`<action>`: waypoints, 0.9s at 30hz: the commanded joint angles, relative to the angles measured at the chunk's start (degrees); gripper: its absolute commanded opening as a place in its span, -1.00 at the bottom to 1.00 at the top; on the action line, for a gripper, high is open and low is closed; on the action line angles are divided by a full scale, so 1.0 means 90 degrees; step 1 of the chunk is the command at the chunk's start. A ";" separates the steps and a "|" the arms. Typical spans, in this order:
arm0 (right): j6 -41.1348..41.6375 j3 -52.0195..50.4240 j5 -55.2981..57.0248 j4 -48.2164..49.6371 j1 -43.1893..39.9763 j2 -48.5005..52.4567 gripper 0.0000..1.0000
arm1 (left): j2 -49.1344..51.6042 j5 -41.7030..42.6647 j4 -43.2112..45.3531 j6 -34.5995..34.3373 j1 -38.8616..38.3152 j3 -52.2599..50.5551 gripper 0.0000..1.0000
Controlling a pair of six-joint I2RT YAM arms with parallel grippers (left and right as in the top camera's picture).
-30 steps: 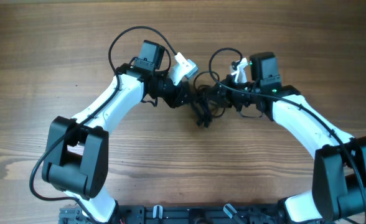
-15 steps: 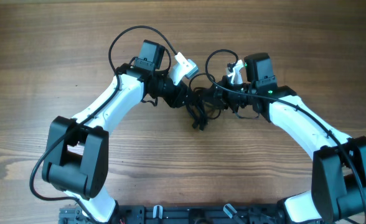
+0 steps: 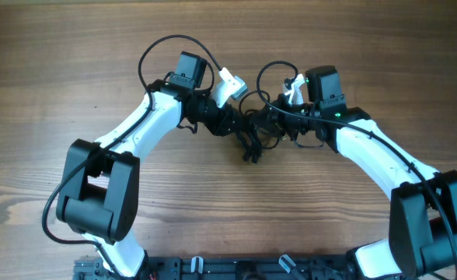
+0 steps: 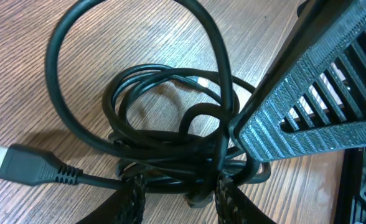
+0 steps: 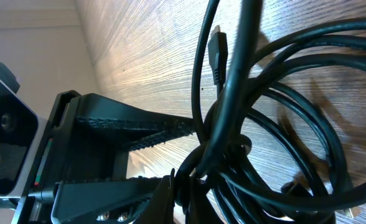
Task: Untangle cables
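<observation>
Overhead: the right arm has edged toward the left one over the last second, so the left hand (image 3: 230,123) and right hand (image 3: 271,124) now nearly meet over the cables (image 3: 250,141). These sit as one dark knot near the middle of the bench (image 3: 57,62), its tail shifted only slightly. By this view the tangle is judged no looser. Left wrist: the fingers (image 4: 132,199) stand apart astride several strands; whether they pinch cannot be told. A flat plug (image 4: 21,165) lies free at the left, while the right hand's ribbed finger (image 4: 307,106) crowds the loops. Right wrist: the right hand is closed on the cables where the strands converge, and a small plug (image 5: 217,59) hangs above. The left hand's frame, just beside, leaves an outward pull free.
</observation>
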 commanded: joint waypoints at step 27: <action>0.0029 0.0015 -0.0131 0.0107 0.0005 -0.0036 -0.91 | 0.0216 -0.1467 0.0624 -0.1081 -0.0253 -0.0017 -0.49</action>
